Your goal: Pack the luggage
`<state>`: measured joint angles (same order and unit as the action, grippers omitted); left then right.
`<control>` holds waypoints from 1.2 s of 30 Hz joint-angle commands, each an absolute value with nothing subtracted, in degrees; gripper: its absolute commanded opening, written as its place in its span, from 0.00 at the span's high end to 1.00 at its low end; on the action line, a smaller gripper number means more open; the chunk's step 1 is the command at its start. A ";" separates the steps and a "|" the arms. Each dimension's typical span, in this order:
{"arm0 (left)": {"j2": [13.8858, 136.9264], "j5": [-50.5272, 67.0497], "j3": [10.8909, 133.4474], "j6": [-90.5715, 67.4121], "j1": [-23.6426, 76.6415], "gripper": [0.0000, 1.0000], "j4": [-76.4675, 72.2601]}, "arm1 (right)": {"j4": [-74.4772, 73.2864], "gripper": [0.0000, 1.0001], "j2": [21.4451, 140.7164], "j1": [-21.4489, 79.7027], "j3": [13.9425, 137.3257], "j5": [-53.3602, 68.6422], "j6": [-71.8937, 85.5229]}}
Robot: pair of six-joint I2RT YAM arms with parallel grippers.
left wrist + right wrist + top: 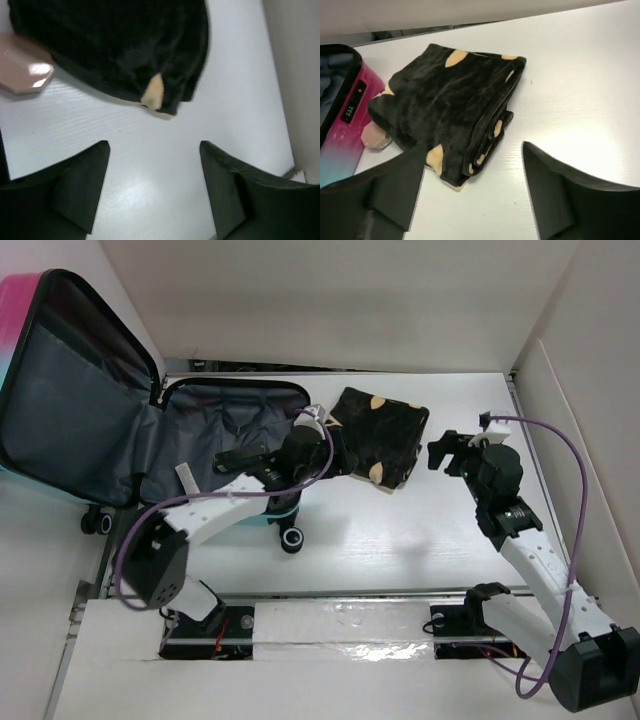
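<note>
**Item: luggage**. Small hard-shell case, pink fading to teal. It stands open at the left of the table, with the lid leaning against the left wall and the lower shell lying flat. The grey lining is exposed. No cargo can be seen inside, though the left arm hides part of the shell.

**Adjacent: folded black cloth** with tan spots. It lies on the table just beside the case's right rim, outside the shell.

**Left gripper**. Jaws spread and empty, well above bare table, short of the cloth's near corner.

**Right gripper**. Jaws spread and empty, facing the cloth from the right side, apart from it.

**Hazards (judged).**
- A pinch on the top layer alone would likely let the fold fall open.
- A dragged cloth could snag on the raised rim.
- The case sits on wheels, so a push from the left arm lying across it may roll it.
- Both grippers aim at the same bundle and could meet.

**View notes.**
- The top view alone shows the lid, the wheels and both arms' layout.
- The right wrist view shows the stacked fold edges, a small panel on the pink side wall and a pink octagonal piece under the cloth's edge.
- The left wrist view shows one tan spot and the gap left to close.
</note>
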<state>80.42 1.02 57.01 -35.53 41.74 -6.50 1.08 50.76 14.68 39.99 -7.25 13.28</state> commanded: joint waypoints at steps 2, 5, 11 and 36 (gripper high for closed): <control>90.33 -12.63 63.26 -45.16 43.15 0.20 -9.42 | 4.22 0.08 48.61 12.92 38.50 2.80 12.30; 97.63 -17.83 69.77 -49.21 43.77 0.07 -4.67 | 4.22 0.00 47.90 12.92 38.67 5.27 12.04; 104.76 -20.74 72.68 -61.41 43.77 0.01 -5.62 | 4.48 0.00 46.58 12.92 38.32 8.96 11.69; 129.82 -20.32 91.78 -71.64 43.15 0.57 1.10 | 4.13 0.00 39.11 13.97 37.79 16.35 10.55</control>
<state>128.95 -21.30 94.70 -71.96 43.62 3.07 1.74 40.49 13.56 37.65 15.00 11.53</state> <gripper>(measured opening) 0.489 0.995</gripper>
